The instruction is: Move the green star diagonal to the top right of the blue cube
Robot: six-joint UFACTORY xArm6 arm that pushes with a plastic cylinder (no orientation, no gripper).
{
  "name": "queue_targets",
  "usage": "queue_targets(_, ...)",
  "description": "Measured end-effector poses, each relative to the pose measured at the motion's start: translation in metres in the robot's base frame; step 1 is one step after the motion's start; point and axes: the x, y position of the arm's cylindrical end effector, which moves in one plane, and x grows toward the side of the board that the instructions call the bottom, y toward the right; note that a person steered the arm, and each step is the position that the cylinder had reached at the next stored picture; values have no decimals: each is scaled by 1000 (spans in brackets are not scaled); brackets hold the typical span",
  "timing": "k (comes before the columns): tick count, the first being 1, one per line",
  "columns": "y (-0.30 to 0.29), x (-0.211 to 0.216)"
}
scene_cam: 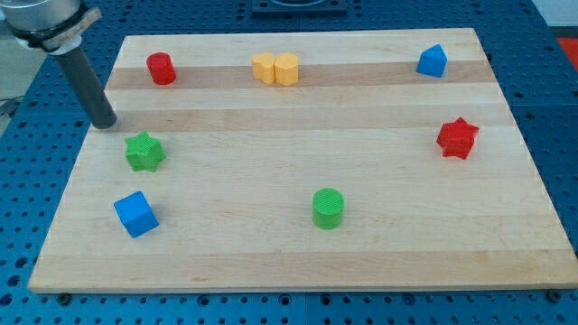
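My tip [105, 124] rests on the worktop [298, 253] near the view's left edge. This end effector is only a plain dark rod, so it has no parts to spread or press together, and it is pinching nothing.

The green star [144, 152] sits just below my tip and a little toward the view's right. They are near each other but they do not touch. The blue cube [135, 214] lies below the star, close to the view's bottom left corner. Right now the star is almost straight above the cube, only a tiny bit to the right.

I think the job is at its start, in the step where the tip gets behind the star. The star needs to end up up and to the right of the cube, so it needs a push toward the view's right. For that, my tip should come down to the star's left side first, then slide right. It should stay clear of the cube so the cube does not get bumped.

The other blocks are well apart from here: a red cylinder [161, 69], two yellow blocks [275, 69], a green cylinder [328, 208], a red star, and a blue triangle.
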Motion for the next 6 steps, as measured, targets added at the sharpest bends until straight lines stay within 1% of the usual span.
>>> queue_targets(1,0,0)
queue_targets(2,0,64)
queue_targets(3,1,68)
queue_targets(4,18,68)
queue_targets(5,107,73)
queue_targets(6,156,83)
